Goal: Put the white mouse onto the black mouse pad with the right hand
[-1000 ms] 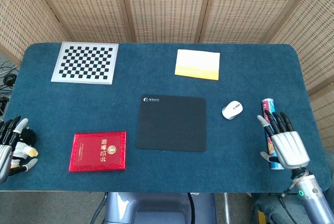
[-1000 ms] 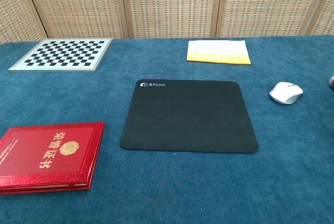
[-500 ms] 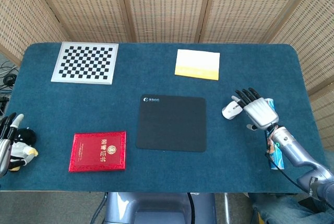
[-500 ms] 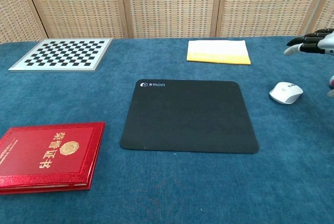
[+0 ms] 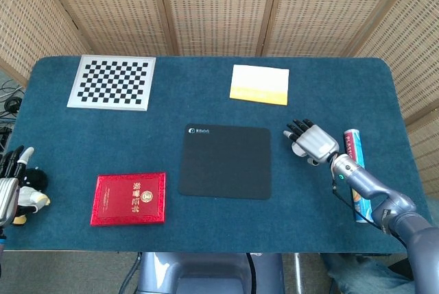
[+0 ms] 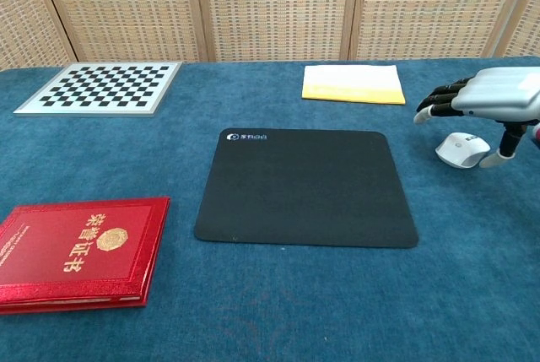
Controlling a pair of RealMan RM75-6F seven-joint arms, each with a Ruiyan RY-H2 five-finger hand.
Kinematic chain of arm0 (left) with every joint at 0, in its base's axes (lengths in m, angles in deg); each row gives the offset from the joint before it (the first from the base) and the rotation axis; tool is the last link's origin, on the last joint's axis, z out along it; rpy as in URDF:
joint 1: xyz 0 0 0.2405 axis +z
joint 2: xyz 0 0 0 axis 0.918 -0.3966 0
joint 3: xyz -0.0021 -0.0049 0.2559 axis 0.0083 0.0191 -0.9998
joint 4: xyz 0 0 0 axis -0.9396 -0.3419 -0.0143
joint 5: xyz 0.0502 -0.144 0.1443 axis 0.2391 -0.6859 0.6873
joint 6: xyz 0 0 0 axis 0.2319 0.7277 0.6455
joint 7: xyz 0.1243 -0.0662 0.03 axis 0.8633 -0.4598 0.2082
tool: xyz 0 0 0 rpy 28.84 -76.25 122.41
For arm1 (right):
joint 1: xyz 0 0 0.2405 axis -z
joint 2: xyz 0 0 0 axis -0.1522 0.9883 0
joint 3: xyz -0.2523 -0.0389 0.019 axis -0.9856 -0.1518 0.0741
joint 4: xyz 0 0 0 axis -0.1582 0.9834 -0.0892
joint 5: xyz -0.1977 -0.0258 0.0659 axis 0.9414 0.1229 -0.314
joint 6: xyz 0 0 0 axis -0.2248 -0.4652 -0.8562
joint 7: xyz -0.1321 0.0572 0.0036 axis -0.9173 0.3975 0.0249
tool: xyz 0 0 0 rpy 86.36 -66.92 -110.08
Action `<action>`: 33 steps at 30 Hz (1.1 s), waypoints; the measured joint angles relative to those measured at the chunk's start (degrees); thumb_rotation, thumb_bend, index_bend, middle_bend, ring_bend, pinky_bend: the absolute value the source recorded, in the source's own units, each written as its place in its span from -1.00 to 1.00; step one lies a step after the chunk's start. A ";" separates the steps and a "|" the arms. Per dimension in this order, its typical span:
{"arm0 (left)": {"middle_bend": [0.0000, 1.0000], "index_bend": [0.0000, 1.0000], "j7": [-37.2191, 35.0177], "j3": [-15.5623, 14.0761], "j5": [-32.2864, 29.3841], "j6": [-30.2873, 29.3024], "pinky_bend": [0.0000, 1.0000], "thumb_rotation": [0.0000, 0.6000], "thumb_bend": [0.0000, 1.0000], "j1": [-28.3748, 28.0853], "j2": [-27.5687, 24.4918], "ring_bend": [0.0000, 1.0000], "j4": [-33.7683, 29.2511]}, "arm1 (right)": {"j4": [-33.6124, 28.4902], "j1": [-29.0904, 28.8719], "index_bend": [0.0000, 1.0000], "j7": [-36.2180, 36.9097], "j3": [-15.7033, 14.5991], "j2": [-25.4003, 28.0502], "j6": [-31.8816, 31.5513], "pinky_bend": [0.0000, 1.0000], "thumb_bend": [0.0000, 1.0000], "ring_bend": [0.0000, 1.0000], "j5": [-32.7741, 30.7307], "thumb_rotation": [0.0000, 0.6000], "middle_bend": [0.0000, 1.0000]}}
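Observation:
The white mouse (image 6: 460, 150) lies on the blue cloth to the right of the black mouse pad (image 5: 225, 161) (image 6: 306, 186), apart from it. My right hand (image 5: 312, 142) (image 6: 485, 96) hovers just over the mouse with its fingers stretched out toward the pad and its thumb hanging down beside the mouse's right side. It holds nothing. In the head view the hand covers part of the mouse. My left hand (image 5: 10, 188) is held over the table's left edge, fingers apart and empty.
A blue, red and white tube (image 5: 357, 177) lies by my right forearm. A yellow-and-white pad (image 5: 259, 84) sits behind the mouse pad, a checkerboard (image 5: 112, 82) at back left, a red booklet (image 5: 129, 198) at front left. A small black-and-yellow object (image 5: 33, 192) sits beside my left hand.
My right hand has travelled from the front right corner, past the tube, to a spot directly above the mouse. The mouse has not moved. The left hand has barely shifted.

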 measured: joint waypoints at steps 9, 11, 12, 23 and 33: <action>-1.00 -1.00 0.15 0.57 -2.04 1.10 -1.00 1.00 -1.00 -0.60 0.30 -1.00 0.72 | 6.69 -1.99 -0.61 -1.11 -2.81 -3.62 2.60 -0.64 -0.33 -0.98 0.44 1.00 -0.70; -1.00 -1.00 0.30 0.68 -2.47 1.43 -1.00 1.00 -1.00 -0.80 0.42 -1.00 0.91 | 8.42 -2.08 -0.54 -0.72 -3.42 -4.38 2.96 -0.61 -0.23 -0.92 0.36 1.00 -0.63; -1.00 -1.00 0.39 0.70 -2.60 1.55 -1.00 1.00 -1.00 -0.87 0.48 -1.00 0.97 | 9.16 -2.09 -0.47 -0.45 -3.67 -4.70 3.05 -0.58 -0.15 -0.85 0.32 1.00 -0.56; -1.00 -1.00 0.34 0.61 -2.82 1.78 -1.00 1.00 -1.00 -1.21 0.62 -1.00 1.04 | 15.80 -0.92 0.11 6.78 -5.59 -7.46 -3.47 -0.32 0.50 -0.29 0.22 1.00 0.11; -1.00 -1.00 -1.33 0.20 -2.09 2.36 -1.00 1.00 -1.00 -1.39 0.00 -1.00 0.91 | 13.03 -2.94 0.11 2.79 -6.68 -5.00 -21.15 -0.31 0.49 -0.28 3.91 1.00 0.11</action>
